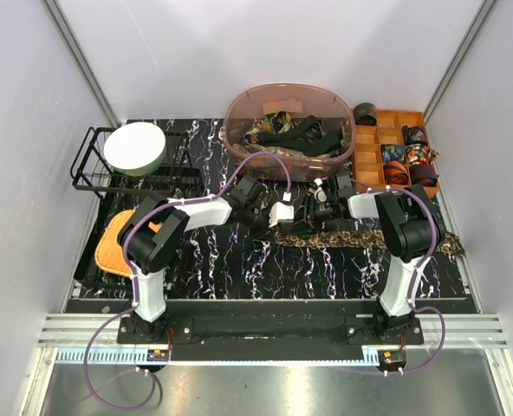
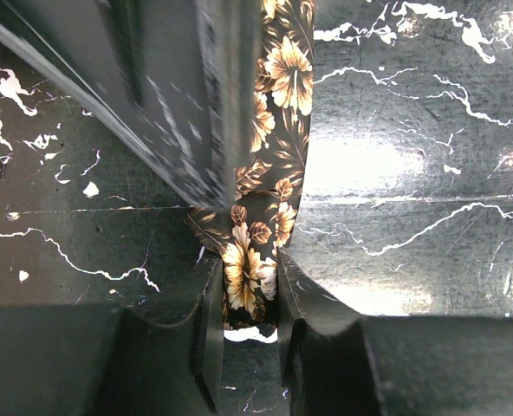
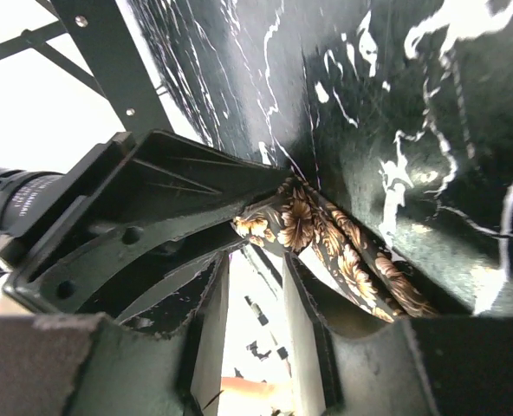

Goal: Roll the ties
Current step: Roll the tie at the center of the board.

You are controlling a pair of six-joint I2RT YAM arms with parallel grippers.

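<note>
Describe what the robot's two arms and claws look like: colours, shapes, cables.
The left arm and right arm match: bulky rounded black joints joined by white links, on black bases. Purple cables loop from the bases along both. The left claw and right claw are black, each with two flat, ribbed fingers.

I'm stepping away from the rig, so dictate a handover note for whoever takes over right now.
Left gripper: shut on the floral tie near one end.
Right gripper: open, fingertips beside the same tie, not gripping.
The tie lies stretched along the mat, unrolled.
Loose ties fill the bin; rolled ties sit in the wooden tray.
Left to do: roll this tie, then the others.
</note>
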